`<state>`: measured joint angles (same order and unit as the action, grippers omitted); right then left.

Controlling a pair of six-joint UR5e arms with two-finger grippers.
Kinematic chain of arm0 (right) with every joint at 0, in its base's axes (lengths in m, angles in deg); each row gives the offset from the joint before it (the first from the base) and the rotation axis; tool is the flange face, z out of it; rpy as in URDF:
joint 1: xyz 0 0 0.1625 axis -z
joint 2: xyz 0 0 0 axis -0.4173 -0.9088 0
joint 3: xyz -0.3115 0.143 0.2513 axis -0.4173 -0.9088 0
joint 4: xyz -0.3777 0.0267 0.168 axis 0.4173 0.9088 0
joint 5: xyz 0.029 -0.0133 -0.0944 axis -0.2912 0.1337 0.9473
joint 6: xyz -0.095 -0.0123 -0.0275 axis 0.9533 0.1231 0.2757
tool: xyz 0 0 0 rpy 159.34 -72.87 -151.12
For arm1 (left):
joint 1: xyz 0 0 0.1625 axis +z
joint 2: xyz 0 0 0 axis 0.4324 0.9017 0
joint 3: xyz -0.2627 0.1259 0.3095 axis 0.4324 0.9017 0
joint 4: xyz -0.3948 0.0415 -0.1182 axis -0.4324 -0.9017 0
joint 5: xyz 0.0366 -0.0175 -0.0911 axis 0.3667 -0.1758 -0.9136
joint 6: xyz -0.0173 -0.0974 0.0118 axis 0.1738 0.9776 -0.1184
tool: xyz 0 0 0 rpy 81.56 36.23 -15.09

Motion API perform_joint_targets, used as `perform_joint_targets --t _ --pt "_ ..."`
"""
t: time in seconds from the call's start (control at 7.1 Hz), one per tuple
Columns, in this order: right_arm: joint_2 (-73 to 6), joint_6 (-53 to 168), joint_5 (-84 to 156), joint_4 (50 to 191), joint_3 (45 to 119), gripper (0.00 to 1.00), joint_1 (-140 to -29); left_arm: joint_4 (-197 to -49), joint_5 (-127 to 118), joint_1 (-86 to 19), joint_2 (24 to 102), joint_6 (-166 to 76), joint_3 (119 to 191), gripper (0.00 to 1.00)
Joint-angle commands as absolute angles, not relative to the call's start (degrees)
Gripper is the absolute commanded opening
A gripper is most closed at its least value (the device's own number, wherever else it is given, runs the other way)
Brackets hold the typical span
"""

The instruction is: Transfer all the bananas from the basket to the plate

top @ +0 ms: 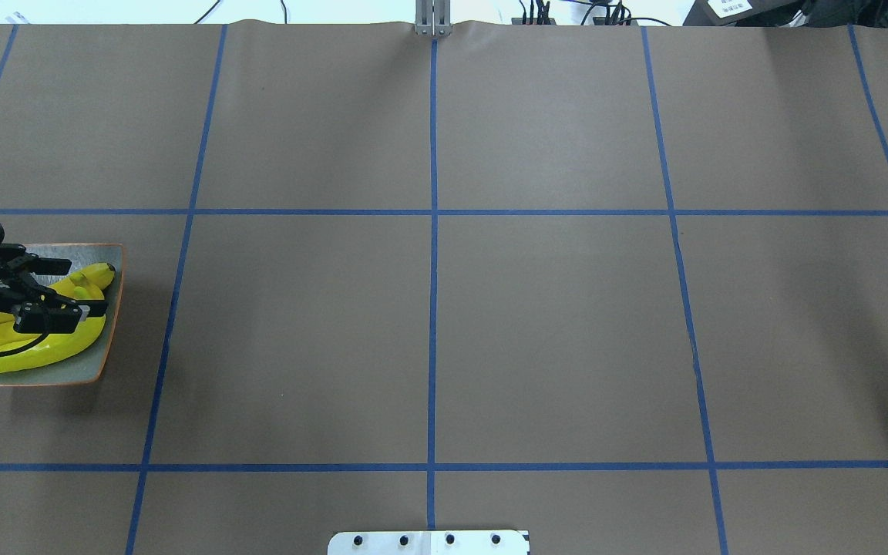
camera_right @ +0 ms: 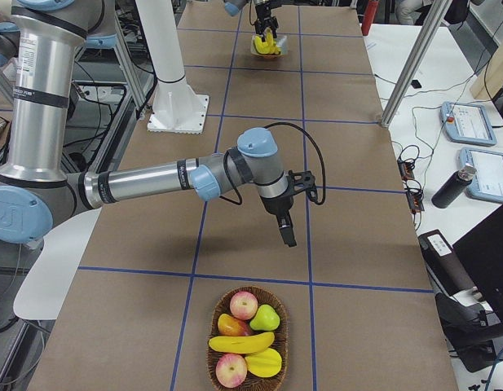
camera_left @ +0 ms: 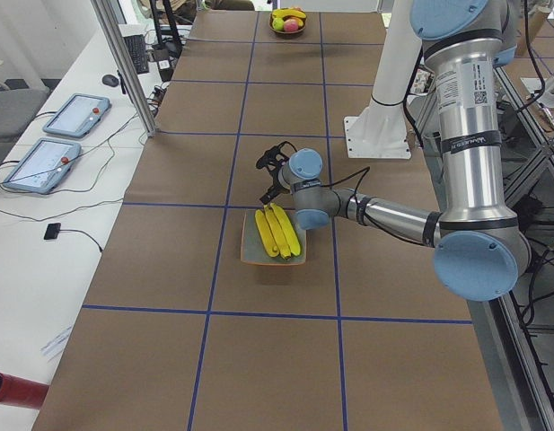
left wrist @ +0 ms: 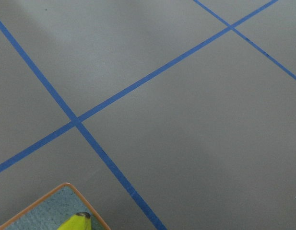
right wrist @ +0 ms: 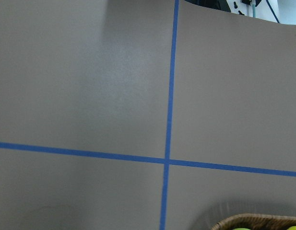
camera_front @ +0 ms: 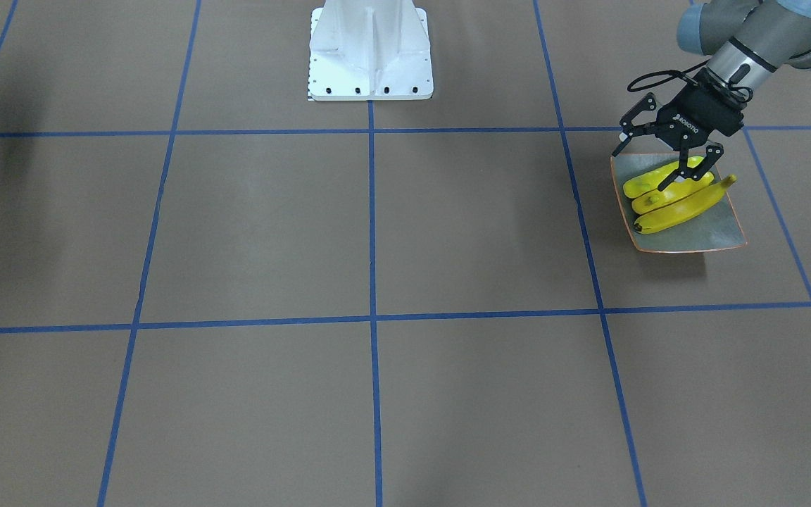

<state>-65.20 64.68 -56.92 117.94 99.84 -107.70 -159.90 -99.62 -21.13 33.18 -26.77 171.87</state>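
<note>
Three yellow bananas (camera_front: pixel 673 208) lie side by side on the square grey-green plate (camera_front: pixel 715 229), at the table's end on my left. My left gripper (camera_front: pixel 641 169) hangs just over them, open, its fingers not touching the bananas. From overhead the same gripper (top: pixel 88 287) covers part of the bananas (top: pixel 43 351) on the plate (top: pixel 66 366). The wicker basket (camera_right: pixel 274 379) at the opposite end holds one banana (camera_right: pixel 241 343) among other fruit. My right gripper (camera_right: pixel 285 232) points down over bare table short of the basket; it is open.
Apples, a pear and a mango share the basket. The white robot base (camera_front: pixel 370 53) stands at mid-table. A side bench carries tablets (camera_left: pixel 74 115) and cables. Blue tape lines cross the brown table cover.
</note>
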Motion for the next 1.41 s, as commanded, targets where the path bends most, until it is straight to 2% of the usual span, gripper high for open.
perform_joint_targets --t 0.0,0.28,0.7,0.85,1.27 --pt "-65.2 74.2 -63.4 117.9 93.9 1.00 -114.8 -159.8 -99.6 -20.7 33.3 -22.8 171.7 0.99" --pt "-64.1 83.3 -68.0 118.0 85.9 1.00 -122.7 -159.7 -99.7 -20.7 34.0 -22.6 171.2 1.00" --pt "-57.7 85.3 -75.1 113.3 64.7 1.00 -124.2 -159.7 -99.7 -20.6 34.2 -22.6 170.6 1.00" --pt "-57.5 84.6 -75.7 110.5 61.4 1.00 -124.2 -159.7 -99.7 -20.6 34.2 -22.6 170.6 1.00" --pt "-58.7 83.4 -80.0 110.3 58.3 0.94 -124.1 -159.7 -99.8 -20.6 34.6 -22.6 170.9 1.00"
